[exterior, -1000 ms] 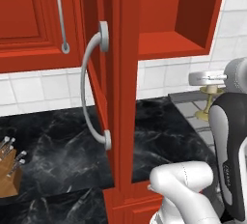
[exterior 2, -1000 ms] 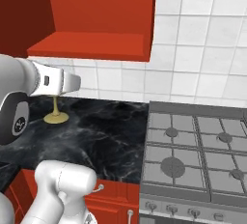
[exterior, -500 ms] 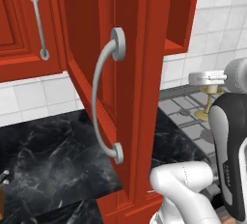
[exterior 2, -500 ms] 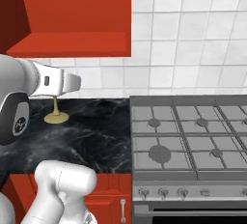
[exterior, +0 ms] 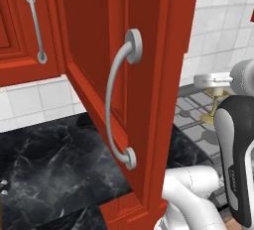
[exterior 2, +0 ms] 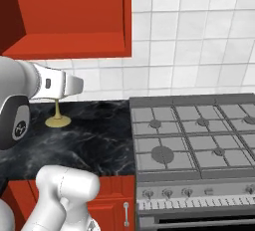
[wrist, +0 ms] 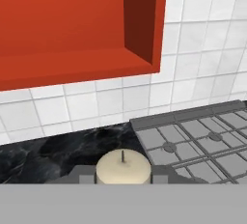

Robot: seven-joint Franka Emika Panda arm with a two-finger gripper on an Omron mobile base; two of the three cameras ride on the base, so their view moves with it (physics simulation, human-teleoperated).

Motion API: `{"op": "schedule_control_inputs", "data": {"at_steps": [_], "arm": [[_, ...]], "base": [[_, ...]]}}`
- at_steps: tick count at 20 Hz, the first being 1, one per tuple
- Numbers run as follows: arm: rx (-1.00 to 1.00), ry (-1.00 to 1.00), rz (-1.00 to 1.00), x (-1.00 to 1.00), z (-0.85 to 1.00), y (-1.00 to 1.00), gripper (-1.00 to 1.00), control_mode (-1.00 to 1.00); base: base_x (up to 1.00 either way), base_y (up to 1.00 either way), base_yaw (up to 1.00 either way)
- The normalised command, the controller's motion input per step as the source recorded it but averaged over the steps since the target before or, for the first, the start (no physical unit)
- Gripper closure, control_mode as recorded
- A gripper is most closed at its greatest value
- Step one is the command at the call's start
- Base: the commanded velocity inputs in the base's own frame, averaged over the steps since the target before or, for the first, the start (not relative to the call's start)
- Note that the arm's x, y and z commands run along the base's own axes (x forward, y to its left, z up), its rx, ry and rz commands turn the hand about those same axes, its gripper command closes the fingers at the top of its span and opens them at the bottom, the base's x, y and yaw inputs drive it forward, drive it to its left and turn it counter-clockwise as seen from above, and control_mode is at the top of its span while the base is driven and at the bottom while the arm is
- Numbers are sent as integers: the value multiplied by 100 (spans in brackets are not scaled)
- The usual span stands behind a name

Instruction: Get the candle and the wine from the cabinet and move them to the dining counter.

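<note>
My gripper (wrist: 123, 177) is shut on the candle (wrist: 123, 167), whose cream top and wick sit between the two fingertips. In the base views the brass candlestick (exterior 2: 57, 117) hangs under the hand (exterior: 214, 81), above the black worktop beside the stove. The red cabinet (exterior: 149, 85) has its door swung open, with a curved silver handle (exterior: 118, 100) on it. Its open red interior (exterior 2: 64, 26) is up to the left, also seen in the hand view (wrist: 72, 25). The wine and the dining counter are out of view.
A grey gas stove (exterior 2: 199, 130) fills the right side, with its knobs on the front below. The black marble worktop (exterior 2: 94, 135) runs left of it under a white tile backsplash (exterior 2: 189, 51). The open door's edge stands close to the arm's left.
The far background has slid left but the near door has shifted right, so the base has turned to the right. The stove is now further into view. The candle stays in the gripper at the same height.
</note>
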Motion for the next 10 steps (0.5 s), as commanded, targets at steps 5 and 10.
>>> {"op": "schedule_control_inputs", "data": {"at_steps": [5,10], "arm": [[0,0,0,0,0,0,100,100],[0,0,0,0,0,0,100,100]], "base": [[-54,-98,-21],[-82,-98,-4]]}}
